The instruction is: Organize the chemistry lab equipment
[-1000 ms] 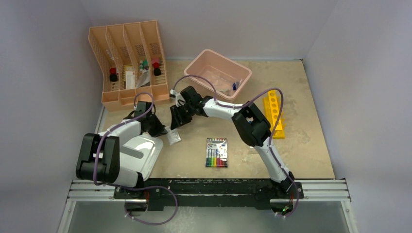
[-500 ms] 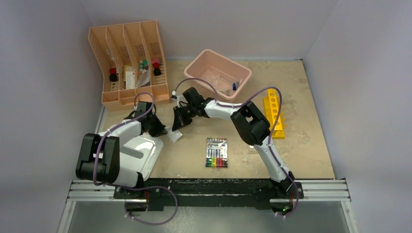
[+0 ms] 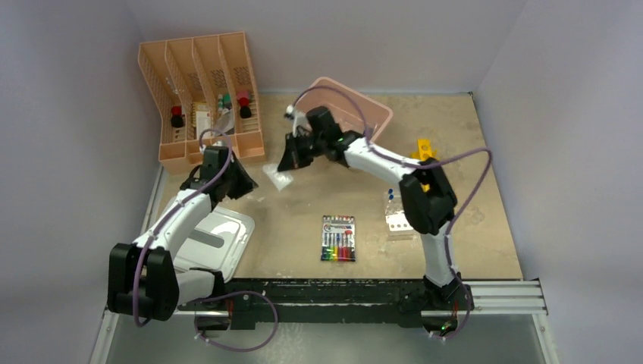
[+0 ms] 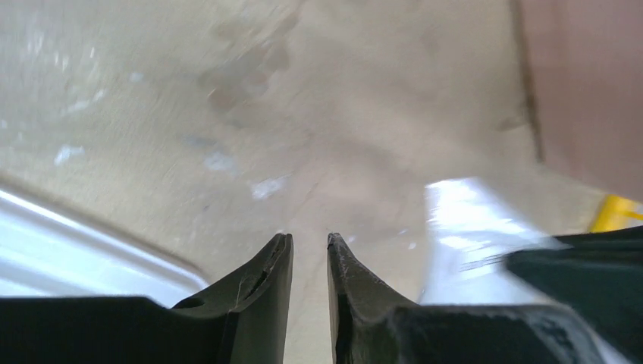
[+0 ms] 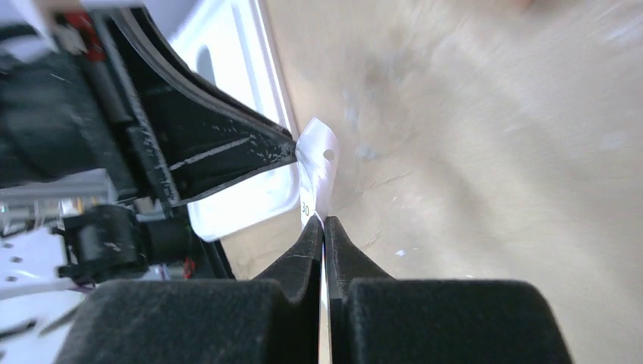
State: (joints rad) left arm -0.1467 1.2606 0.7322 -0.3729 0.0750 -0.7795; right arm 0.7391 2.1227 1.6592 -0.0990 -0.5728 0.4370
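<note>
A small clear packet (image 3: pixel 277 177) hangs above the table left of centre, and my right gripper (image 3: pixel 292 161) is shut on its edge. The right wrist view shows the packet (image 5: pixel 318 163) rising out of the pressed-together jaws of that gripper (image 5: pixel 324 221). My left gripper (image 3: pixel 247 183) sits just left of the packet, its fingertips (image 5: pixel 284 148) right beside the packet's far edge. In the left wrist view this gripper (image 4: pixel 309 239) stands slightly open with nothing between the fingers, and the packet (image 4: pixel 470 227) lies off to the right. A clear tube rack (image 3: pixel 394 214) with blue-capped tubes stands right of centre.
A peach file organizer (image 3: pixel 201 98) holding small items stands at the back left. A pink bin (image 3: pixel 356 114) is behind the right gripper. A yellow rack (image 3: pixel 422 152) is at the right, a marker pack (image 3: pixel 338 238) lies in the middle and a white tray (image 3: pixel 224 235) at the near left.
The right gripper shut on the packet and carried it up and back toward the pink bin. The left gripper let the packet go, opened a little and drew back. The tube rack came into sight.
</note>
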